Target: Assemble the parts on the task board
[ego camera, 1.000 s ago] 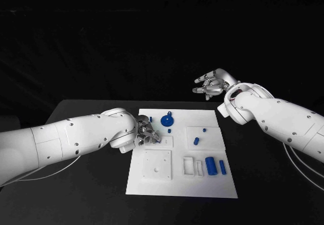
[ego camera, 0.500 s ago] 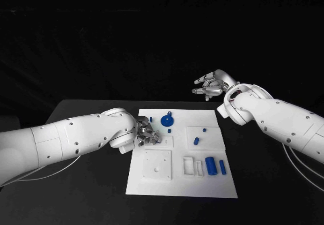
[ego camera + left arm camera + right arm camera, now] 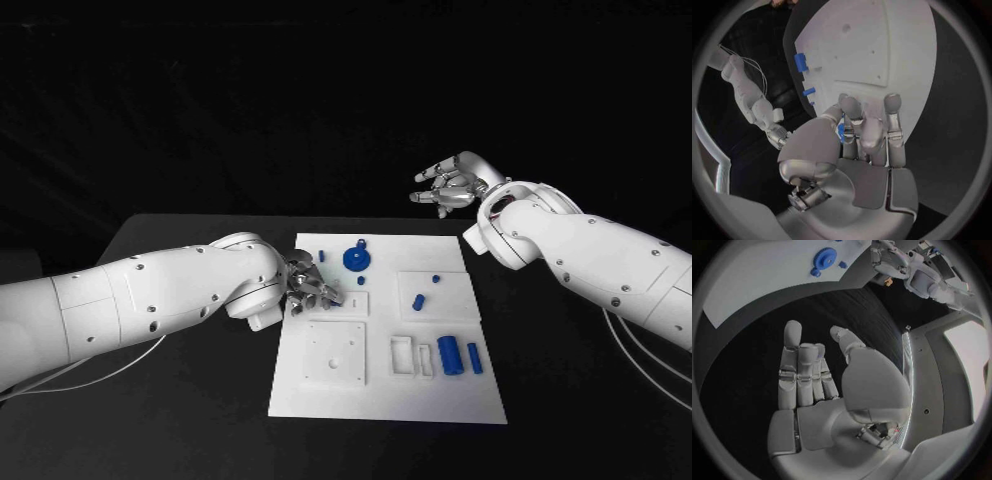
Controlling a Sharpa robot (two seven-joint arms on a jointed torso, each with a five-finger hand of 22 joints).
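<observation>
The white task board (image 3: pixel 389 395) lies in the middle of the black table. My left hand (image 3: pixel 306 284) hovers at the board's left edge, fingers curled, and pinches a small blue part (image 3: pixel 840 131) between thumb and fingers. My right hand (image 3: pixel 454 182) is raised beyond the board's far right corner, fingers apart and holding nothing. On the board sit a round blue gear (image 3: pixel 358 260), a short blue peg (image 3: pixel 418 299) and two blue cylinders (image 3: pixel 450 354) near the right side. The right wrist view shows the gear (image 3: pixel 824 259) on the board (image 3: pixel 761 285).
A raised white square plate (image 3: pixel 336 350) and two white blocks (image 3: pixel 402 355) stand in the board's near half. Small blue pieces (image 3: pixel 325 255) lie near the far edge. Bare black table (image 3: pixel 173 420) surrounds the board. The left wrist view catches my right arm (image 3: pixel 751 97) past the board.
My left hand has drawn slightly back toward the board's left edge with the blue part in it. The right hand has barely moved.
</observation>
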